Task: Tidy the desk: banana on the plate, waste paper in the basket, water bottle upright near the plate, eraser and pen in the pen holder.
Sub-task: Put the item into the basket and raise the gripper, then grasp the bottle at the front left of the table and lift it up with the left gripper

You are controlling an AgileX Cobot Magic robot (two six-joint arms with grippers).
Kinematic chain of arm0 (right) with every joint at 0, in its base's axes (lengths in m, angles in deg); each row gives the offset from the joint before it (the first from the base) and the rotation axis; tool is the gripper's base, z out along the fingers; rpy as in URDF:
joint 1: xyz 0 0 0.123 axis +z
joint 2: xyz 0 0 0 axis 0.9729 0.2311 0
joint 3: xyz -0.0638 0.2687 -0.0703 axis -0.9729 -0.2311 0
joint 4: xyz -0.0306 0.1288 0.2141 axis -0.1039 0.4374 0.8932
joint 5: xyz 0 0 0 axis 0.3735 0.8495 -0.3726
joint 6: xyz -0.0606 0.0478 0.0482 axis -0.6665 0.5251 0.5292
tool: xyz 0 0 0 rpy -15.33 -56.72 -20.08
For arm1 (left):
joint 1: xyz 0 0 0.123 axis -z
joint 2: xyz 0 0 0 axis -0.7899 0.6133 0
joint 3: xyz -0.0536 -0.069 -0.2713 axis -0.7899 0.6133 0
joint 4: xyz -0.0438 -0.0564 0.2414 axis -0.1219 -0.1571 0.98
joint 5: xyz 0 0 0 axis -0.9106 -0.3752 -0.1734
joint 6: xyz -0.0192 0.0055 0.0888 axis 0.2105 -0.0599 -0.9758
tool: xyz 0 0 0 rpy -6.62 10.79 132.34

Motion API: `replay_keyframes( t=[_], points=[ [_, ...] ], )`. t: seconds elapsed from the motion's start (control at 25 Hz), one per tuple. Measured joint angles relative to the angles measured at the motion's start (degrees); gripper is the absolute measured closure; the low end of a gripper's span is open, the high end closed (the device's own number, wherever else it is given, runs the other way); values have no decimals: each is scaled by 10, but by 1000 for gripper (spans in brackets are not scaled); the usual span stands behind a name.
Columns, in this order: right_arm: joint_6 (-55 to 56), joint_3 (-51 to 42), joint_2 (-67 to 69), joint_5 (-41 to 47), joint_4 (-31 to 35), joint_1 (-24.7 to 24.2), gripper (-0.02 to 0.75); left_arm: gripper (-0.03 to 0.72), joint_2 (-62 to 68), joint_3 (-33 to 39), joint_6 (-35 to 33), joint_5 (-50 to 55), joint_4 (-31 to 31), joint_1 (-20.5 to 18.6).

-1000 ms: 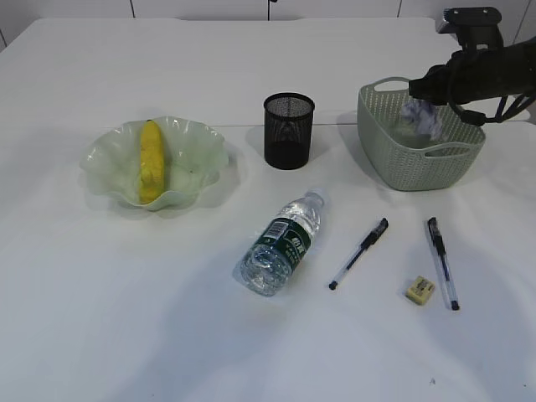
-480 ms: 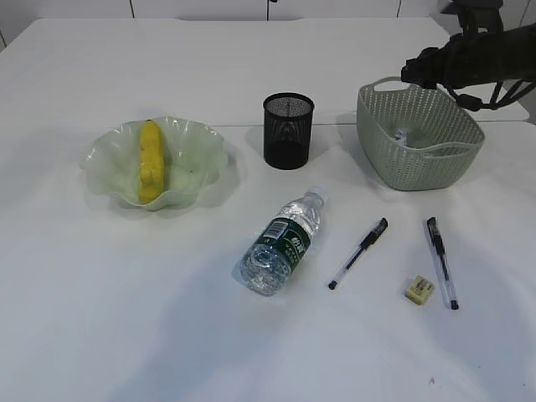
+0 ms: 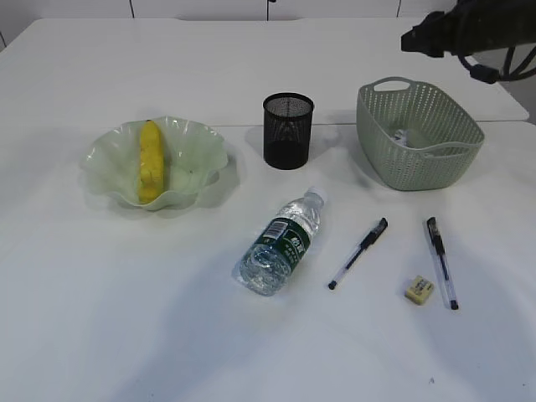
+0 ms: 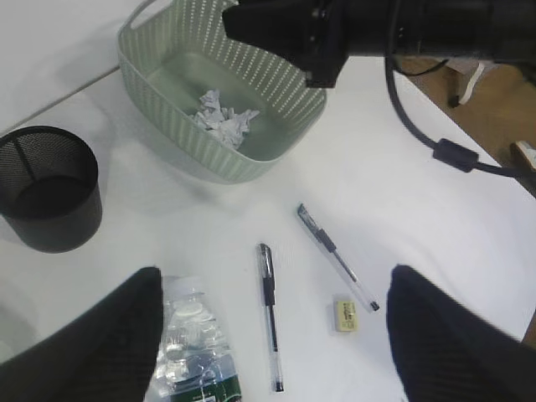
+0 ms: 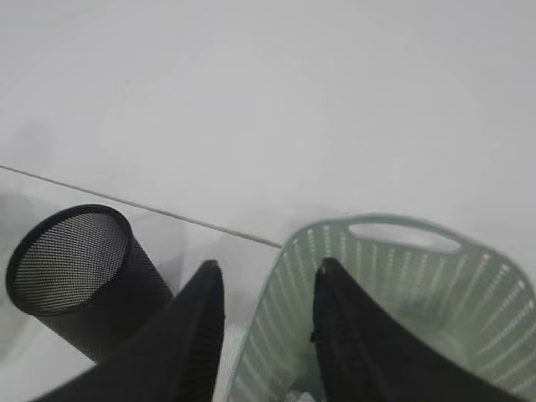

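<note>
The right arm (image 3: 469, 29) reached in from the upper right corner of the exterior view, raised well above the green basket (image 3: 419, 142). The right gripper (image 5: 266, 318) pointed mostly sideways, to the left, above the far rim of the basket, its two dark fingers (image 5: 201, 335) apart with a narrow gap and nothing between them. The waste paper (image 4: 222, 119) lay crumpled on the floor of the basket. The left gripper (image 4: 272, 335) hung high over the table, spread wide and empty, looking down at the two pens (image 4: 268, 322) and the eraser (image 4: 345, 314). The water bottle (image 3: 280, 243) lay on its side between the pen holder (image 3: 288, 130) and the pens. The banana (image 3: 151, 161) was on the plate (image 3: 105, 155), at the left side of the table (image 3: 126, 318).
</note>
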Motion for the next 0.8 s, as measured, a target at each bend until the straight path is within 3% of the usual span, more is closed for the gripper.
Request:
replay_keyframes(
  t=[0.16, 0.4, 0.8],
  points=[
    [30, 0, -38, 24, -44, 0, 464, 96, 0, 0, 0, 0, 1, 0],
    [114, 0, -84, 91, -165, -5, 464, 96, 0, 0, 0, 0, 0, 0],
    [141, 0, -164, 164, -207, -6, 464, 96, 0, 0, 0, 0, -2, 0]
  ],
)
